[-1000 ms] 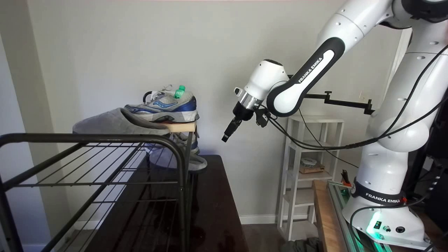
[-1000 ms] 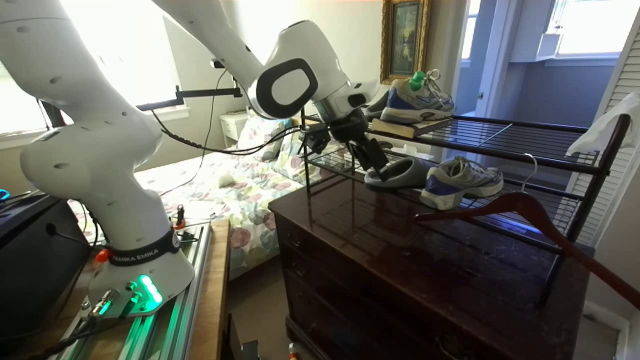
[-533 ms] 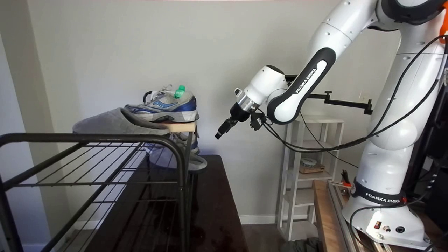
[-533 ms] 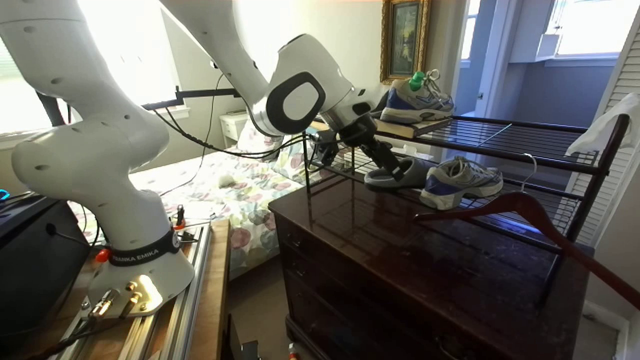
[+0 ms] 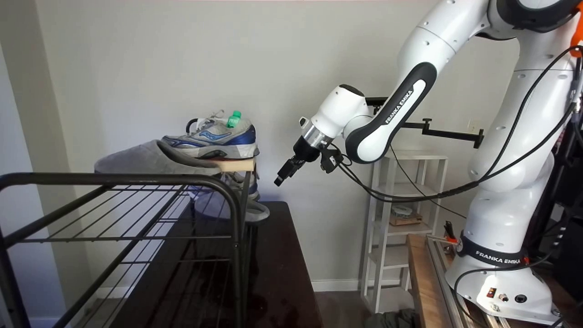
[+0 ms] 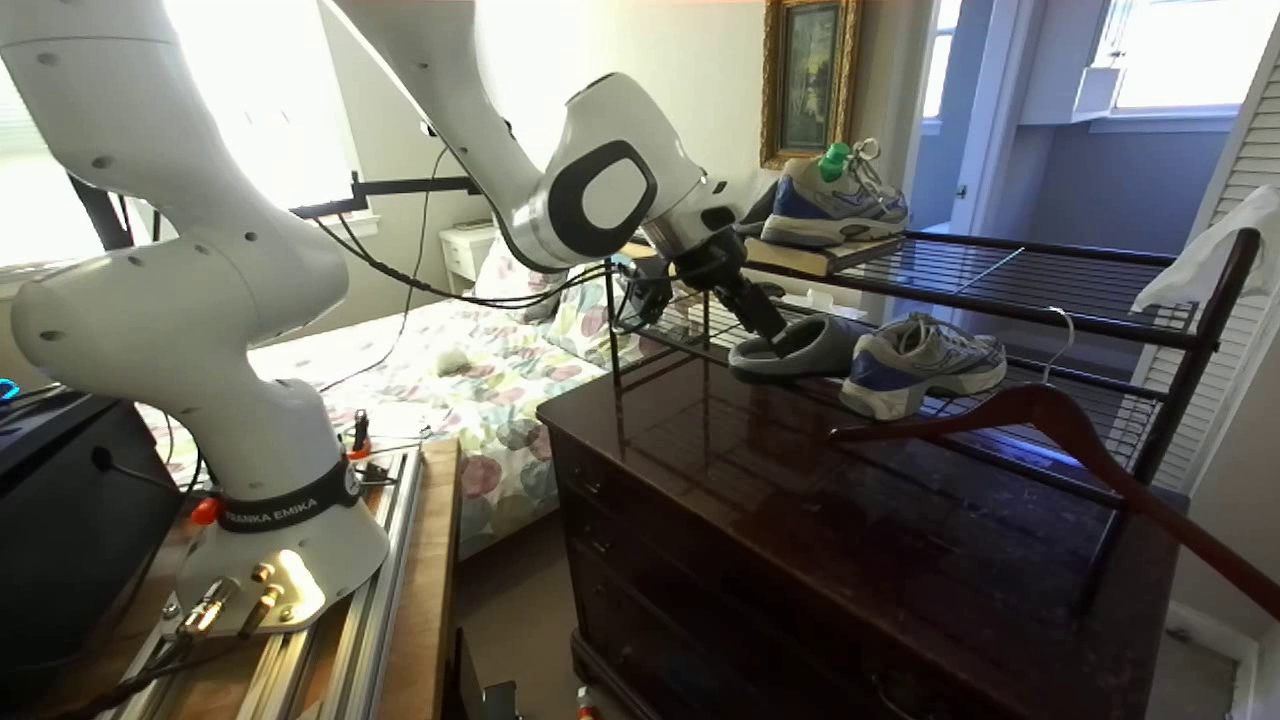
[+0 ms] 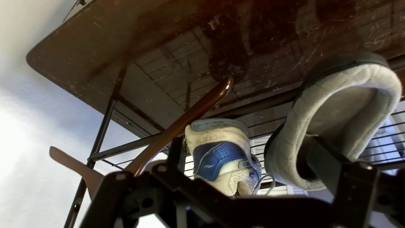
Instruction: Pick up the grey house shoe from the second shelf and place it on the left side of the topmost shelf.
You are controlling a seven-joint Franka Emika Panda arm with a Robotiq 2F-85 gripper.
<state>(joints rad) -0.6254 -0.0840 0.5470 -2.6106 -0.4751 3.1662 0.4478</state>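
Arm (image 5: 401,105), glossy white, is displaying FRANKA EMIKA twice. One dark metal rack (image 5: 114,179) is holding two grey-blue laced sneakers (image 6: 925,365) and two plain grey house shoes (image 5: 145,159), one each per tier (image 6: 1075,283); the lower house shoe (image 6: 832,348) is sitting near the black gripper (image 5: 279,180), fingers (image 7: 326,161) standing apart.

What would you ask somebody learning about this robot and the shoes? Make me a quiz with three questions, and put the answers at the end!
1. True or false: in the wrist view, the gripper is open.
2. What colour is the house shoe beside the sneaker on the lower shelf? A) red B) grey C) yellow
3. Fill in: the hooked reddish-brown thing is a coat ____.

Key: 1. True. 2. B. 3. hanger.
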